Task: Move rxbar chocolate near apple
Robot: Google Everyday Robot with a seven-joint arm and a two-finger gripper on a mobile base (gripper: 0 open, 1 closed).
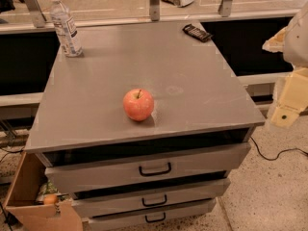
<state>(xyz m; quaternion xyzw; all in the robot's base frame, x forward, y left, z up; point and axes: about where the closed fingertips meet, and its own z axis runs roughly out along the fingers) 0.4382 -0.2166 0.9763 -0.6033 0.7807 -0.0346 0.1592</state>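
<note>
The apple (138,104), red-pink with a short dark stem, stands near the front middle of the grey cabinet top (106,71). The rxbar chocolate (197,32), a small flat black bar with pale lettering, lies at the back right corner of the top, far from the apple. My gripper (288,99) shows as pale yellowish parts at the right edge of the view. It is off the cabinet's right side, level with the apple, and touches neither object.
A clear water bottle (66,25) with a white cap stands at the back left corner. Below the top are three drawers with dark handles (155,169). A cardboard box (24,191) sits open at lower left. A black cable (276,154) lies on the floor at right.
</note>
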